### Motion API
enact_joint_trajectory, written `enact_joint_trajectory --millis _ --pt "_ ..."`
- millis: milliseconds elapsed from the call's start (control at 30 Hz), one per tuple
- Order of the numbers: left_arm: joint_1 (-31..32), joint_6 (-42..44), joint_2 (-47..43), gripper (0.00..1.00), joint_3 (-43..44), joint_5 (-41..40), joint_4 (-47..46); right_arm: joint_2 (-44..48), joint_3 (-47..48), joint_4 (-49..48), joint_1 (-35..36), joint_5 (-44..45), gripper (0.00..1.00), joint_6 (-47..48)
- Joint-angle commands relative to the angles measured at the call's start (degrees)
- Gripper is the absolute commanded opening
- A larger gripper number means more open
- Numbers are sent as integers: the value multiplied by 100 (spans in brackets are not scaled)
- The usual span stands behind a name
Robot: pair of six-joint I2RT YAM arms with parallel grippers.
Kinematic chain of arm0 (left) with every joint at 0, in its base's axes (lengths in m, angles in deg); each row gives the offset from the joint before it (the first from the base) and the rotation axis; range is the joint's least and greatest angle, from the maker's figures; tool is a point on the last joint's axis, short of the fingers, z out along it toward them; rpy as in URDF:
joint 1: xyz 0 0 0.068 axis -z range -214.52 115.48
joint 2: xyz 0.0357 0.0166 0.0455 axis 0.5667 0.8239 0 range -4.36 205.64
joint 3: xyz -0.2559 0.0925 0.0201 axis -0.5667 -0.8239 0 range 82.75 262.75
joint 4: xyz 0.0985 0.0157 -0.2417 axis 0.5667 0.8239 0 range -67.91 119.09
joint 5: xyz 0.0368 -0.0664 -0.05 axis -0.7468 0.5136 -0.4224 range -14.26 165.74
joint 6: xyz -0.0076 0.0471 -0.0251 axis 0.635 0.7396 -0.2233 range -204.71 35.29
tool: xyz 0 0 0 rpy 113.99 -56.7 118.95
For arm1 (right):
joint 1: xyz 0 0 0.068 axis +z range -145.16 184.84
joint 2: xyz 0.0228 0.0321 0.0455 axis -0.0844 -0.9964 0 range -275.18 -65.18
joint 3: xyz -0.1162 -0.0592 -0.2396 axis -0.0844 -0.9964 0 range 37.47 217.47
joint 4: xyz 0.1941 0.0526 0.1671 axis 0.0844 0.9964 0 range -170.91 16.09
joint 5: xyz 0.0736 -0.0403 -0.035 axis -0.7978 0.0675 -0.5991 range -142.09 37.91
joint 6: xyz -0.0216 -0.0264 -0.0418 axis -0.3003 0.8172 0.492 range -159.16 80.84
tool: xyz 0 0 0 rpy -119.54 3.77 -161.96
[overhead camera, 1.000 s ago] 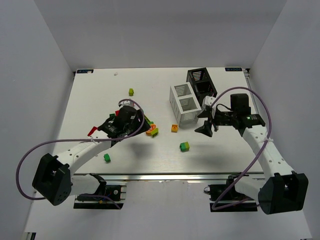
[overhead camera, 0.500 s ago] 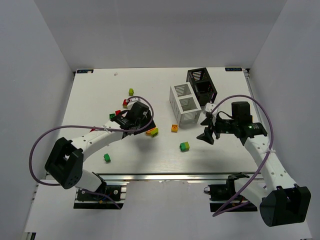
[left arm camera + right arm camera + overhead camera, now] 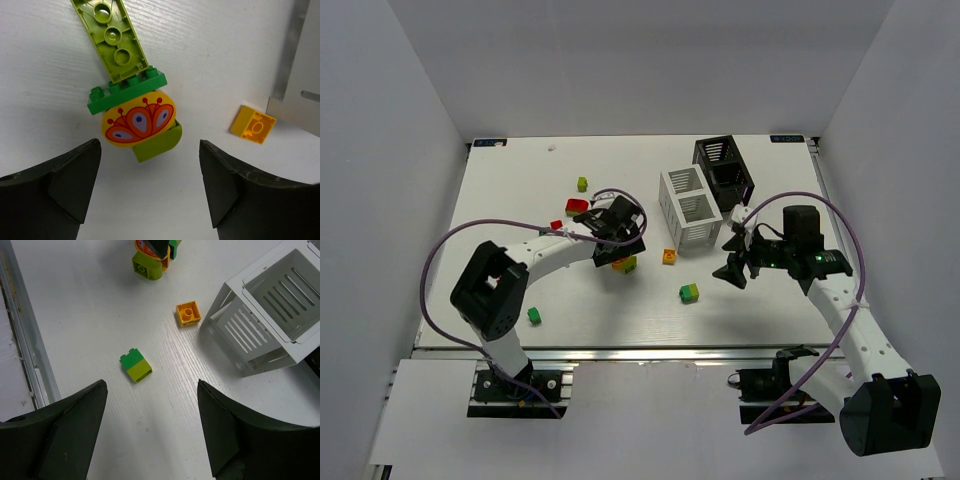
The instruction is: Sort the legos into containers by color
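My left gripper (image 3: 623, 243) (image 3: 150, 192) is open and empty, hovering just short of a cluster of legos: a lime plate (image 3: 111, 40), a green brick (image 3: 127, 93), a yellow-orange patterned piece (image 3: 139, 119) and a lime brick (image 3: 160, 143). An orange brick (image 3: 253, 125) (image 3: 669, 257) lies by the white bin (image 3: 688, 205). My right gripper (image 3: 732, 264) (image 3: 152, 437) is open and empty above the table. A green-and-lime brick (image 3: 135, 365) (image 3: 689, 292) lies ahead of it. The black bin (image 3: 723, 168) stands behind the white one.
Loose bricks lie to the left: lime (image 3: 582, 184), red (image 3: 576, 205), small red (image 3: 556, 225) and green (image 3: 534, 315). The white bin's slatted wall (image 3: 250, 335) is close to the right gripper. The table's metal front rail (image 3: 20, 340) runs along the near edge.
My left arm has swung right and away from the base, toward the white bin, and now hovers at the brick cluster. My right gripper shifted slightly nearer, then held still.
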Motion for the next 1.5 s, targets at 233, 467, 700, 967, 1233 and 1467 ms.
enact_joint_trajectory --millis 233,467,700,967,1233,1467 --pt "16 204 503 91 680 -530 361 22 -151 -342 26 -28 78 -106" --pt "-81 300 600 94 663 -644 343 -5 -195 -403 26 -45 78 -133" --pt "-257 397 740 96 662 -452 45 -49 -169 -430 17 -63 78 -177" --pt "-353 327 995 96 671 -355 -131 -49 -168 -430 26 -46 78 -203" --pt "-450 221 1083 94 680 -293 -254 -75 -142 -447 26 -46 78 -203" --pt "-450 -60 1031 88 470 -161 -307 -93 -142 -456 17 -54 78 -203"
